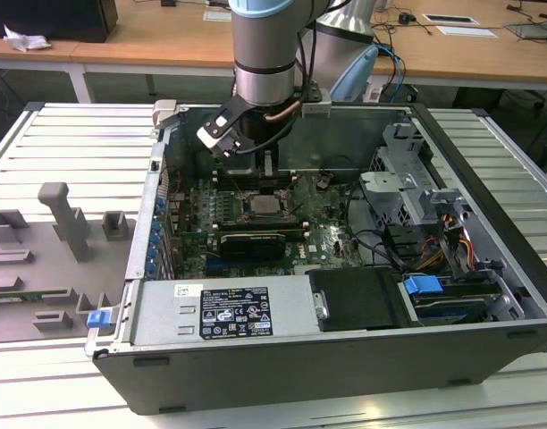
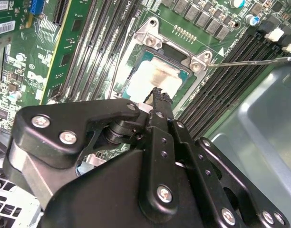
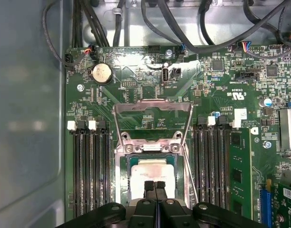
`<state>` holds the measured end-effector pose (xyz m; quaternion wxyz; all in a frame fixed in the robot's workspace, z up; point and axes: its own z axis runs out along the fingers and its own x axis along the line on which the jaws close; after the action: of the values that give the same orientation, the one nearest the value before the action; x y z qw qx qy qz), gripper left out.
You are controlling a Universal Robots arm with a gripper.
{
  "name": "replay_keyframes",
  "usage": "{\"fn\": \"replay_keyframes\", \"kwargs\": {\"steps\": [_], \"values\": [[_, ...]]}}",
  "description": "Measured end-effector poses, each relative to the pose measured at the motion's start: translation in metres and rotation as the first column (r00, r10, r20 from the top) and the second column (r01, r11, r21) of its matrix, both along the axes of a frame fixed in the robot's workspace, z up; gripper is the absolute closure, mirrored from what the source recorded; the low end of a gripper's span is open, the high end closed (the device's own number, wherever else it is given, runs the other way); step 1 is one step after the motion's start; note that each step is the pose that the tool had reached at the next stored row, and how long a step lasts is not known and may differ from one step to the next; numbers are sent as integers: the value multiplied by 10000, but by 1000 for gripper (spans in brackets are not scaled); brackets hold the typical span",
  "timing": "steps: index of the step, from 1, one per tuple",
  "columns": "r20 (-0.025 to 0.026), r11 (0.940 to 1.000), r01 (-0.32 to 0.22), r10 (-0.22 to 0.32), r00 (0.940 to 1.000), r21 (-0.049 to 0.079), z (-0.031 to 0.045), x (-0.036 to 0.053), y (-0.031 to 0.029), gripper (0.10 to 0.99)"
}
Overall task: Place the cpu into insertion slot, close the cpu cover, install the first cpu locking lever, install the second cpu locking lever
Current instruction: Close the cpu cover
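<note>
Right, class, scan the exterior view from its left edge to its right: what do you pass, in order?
grey moulded fixture → row of blue card clips → cpu → blue pull tab

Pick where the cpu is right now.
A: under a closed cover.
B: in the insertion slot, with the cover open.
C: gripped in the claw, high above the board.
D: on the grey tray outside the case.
B: in the first wrist view the cpu lies in the insertion slot, the cpu cover stands open beyond it, and the shut claw hovers over the chip.
</note>
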<state>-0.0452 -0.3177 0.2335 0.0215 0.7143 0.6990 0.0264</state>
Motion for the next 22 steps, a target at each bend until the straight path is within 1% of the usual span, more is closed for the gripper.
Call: {"fn": "replay_keyframes", "kwargs": {"steps": [4, 8, 9, 12, 17, 20, 22], "values": [[-30, 9999, 1, -1, 10000, 112, 13, 0, -1, 980], [-52, 9999, 1, 0, 10000, 143, 41, 0, -1, 980], [-103, 9999, -1, 2, 9999, 157, 42, 7, -1, 980], [-109, 9999, 1, 0, 9999, 152, 49, 6, -2, 980], [-141, 9999, 2, 0, 9999, 155, 68, 6, -2, 980], [-143, 9999, 3, 0, 9999, 157, 104, 6, -1, 980], [-143, 9999, 2, 0, 9999, 160, 143, 1, -1, 980]]}}
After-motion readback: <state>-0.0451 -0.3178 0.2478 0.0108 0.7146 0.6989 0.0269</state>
